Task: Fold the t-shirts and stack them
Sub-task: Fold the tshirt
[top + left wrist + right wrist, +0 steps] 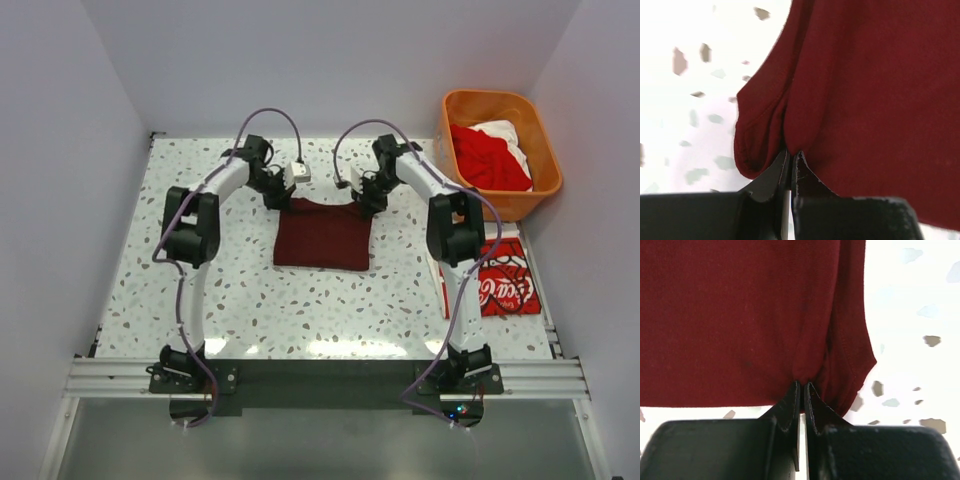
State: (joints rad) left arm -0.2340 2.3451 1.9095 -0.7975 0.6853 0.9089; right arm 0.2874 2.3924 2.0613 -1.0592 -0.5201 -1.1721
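Observation:
A dark maroon t-shirt (324, 235) lies folded in a rough square at the middle of the table. My left gripper (283, 198) is shut on its far left corner, and the left wrist view shows the hem bunched between the jaws of that left gripper (791, 152). My right gripper (366, 205) is shut on the far right corner, the cloth (740, 315) pinched at the tips of the right gripper (802, 384). A folded red Coca-Cola t-shirt (500, 278) lies at the table's right edge.
An orange plastic basket (548, 150) at the back right holds a red shirt (485, 160) and a white one (505, 130). Grey walls close the table on left, back and right. Speckled tabletop (200, 290) surrounds the maroon shirt.

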